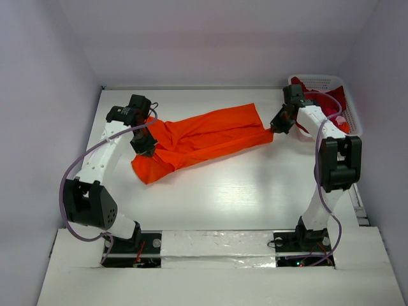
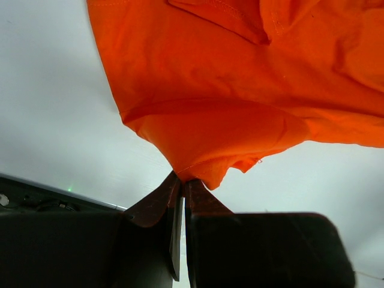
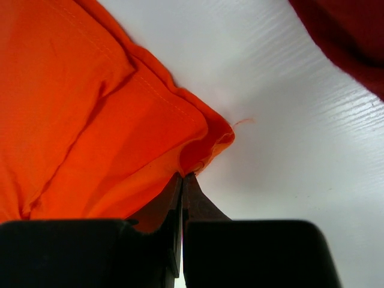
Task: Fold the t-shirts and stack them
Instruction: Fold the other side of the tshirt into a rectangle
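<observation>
White tabletop (image 1: 255, 191) takes up most of the top view, w/ plain pale walls close in on the left, right & far sides. The surface looks smooth & slick, so cloth should slide on it easily.

Orange t-shirt (image 1: 204, 137) is next biggest. It's pulled out as a long band across the middle of the table. Long axis runs left-right, tilting toward the far right corner. Its left end is bunched, and a loose flap lies on the table toward the near edge. Its right end narrows to a corner.

White basket (image 1: 347, 86) sits in the far right corner w/ dark red t-shirts (image 1: 340, 99) inside, just behind the R arm.

L gripper (image 1: 145, 145) is pressed together on a bunched edge at the shirt's left end; the wrist view shows cloth fanning up from the tips (image 2: 180, 183). R gripper (image 1: 273, 129) is likewise pinched shut on the right-end hem corner (image 3: 182, 177), low over the table, w/ dark red cloth (image 3: 348, 36) just beyond.

So each arm holds one end, w/ the shirt btwn them. Next move prob needs both moving together: spread or lay it flat. The most open room is toward the near edge, less on the far side. Risk: the basket crowds the R arm.
</observation>
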`<state>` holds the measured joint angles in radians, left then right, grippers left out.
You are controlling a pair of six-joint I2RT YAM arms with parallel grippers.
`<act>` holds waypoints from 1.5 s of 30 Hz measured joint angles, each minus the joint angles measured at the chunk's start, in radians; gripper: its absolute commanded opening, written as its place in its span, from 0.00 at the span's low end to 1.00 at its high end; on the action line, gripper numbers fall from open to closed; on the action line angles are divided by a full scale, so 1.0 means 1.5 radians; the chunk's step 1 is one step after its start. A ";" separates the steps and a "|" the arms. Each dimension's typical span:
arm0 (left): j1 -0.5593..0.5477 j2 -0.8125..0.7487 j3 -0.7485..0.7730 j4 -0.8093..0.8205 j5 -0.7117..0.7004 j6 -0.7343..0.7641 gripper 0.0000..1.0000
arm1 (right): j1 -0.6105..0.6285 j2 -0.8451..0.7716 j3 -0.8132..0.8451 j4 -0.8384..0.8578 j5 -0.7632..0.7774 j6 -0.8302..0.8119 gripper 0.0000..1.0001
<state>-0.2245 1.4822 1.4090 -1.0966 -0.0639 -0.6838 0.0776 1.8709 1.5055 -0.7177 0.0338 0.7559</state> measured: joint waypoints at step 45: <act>0.062 0.020 0.005 0.041 0.001 0.018 0.00 | 0.019 0.287 0.360 -0.121 -0.146 -0.152 0.00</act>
<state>-0.1318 1.5120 1.4166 -1.0355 -0.0624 -0.6563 0.1055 2.3016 2.0449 -0.8986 -0.1860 0.5282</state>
